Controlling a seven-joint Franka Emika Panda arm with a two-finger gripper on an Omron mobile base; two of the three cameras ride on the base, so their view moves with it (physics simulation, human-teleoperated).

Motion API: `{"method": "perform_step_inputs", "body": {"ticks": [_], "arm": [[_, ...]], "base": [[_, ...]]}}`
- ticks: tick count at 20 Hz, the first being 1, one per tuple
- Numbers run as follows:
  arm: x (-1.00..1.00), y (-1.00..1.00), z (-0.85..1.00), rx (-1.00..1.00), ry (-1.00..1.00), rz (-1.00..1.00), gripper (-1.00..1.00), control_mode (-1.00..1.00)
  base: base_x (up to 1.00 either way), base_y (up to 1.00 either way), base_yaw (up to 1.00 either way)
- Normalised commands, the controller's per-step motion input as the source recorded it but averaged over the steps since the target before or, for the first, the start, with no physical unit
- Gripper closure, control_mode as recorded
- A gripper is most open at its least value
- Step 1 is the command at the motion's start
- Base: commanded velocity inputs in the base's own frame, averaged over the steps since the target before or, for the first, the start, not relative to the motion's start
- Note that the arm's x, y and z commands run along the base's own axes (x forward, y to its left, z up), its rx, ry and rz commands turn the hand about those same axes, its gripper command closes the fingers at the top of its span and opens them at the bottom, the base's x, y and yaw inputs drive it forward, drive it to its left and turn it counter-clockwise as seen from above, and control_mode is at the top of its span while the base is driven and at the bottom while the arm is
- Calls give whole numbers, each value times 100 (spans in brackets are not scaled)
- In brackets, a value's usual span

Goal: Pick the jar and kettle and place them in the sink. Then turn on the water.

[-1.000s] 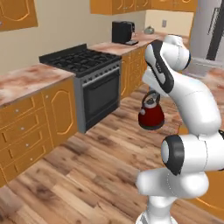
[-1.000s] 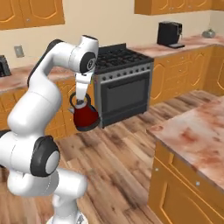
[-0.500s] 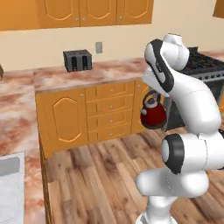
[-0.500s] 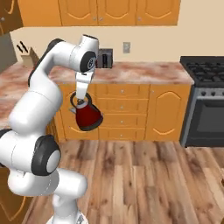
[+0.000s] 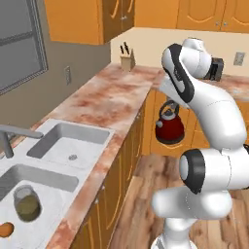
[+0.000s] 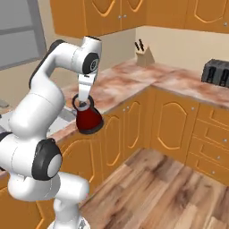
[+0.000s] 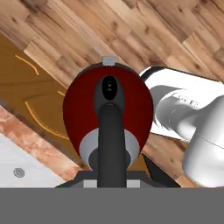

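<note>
**Carrying the kettle to the sink: base has swung round, sink now in reach of view**

Hanging from the gripper by its black arched handle, the kettle is off every surface, over the wooden floor and just out from the cabinet fronts. In the hand view the handle runs straight up between the finger tips, which are pinched narrow on it; the red body sits square beneath, not visibly tilted.

Change since the earlier pictures: the whole scene has shifted, from stove, to a toaster run of cabinets, to this corner. That is the base turning, not the things moving. The kettle keeps the same place relative to the arm throughout, so the grasp has held.

Meaning for the task: the sink has come into the left base view, at the worktop's near left end, with the faucet at its back rim. The jar already stands in the near basin, an orange ball beside it. Judgement: jar step done; kettle still well apart from the basin and must be brought over it. Water not yet on.
</note>
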Motion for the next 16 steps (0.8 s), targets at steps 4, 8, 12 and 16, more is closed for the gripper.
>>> {"method": "perform_step_inputs", "body": {"ticks": [4,8,12,16], "arm": [[0,0,0,0,0,0,100,100],[0,0,0,0,0,0,100,100],[0,0,0,0,0,0,100,100],[0,0,0,0,0,0,100,100]], "base": [[-13,9,98],[-13,15,98],[-8,20,98],[-4,17,98]]}}
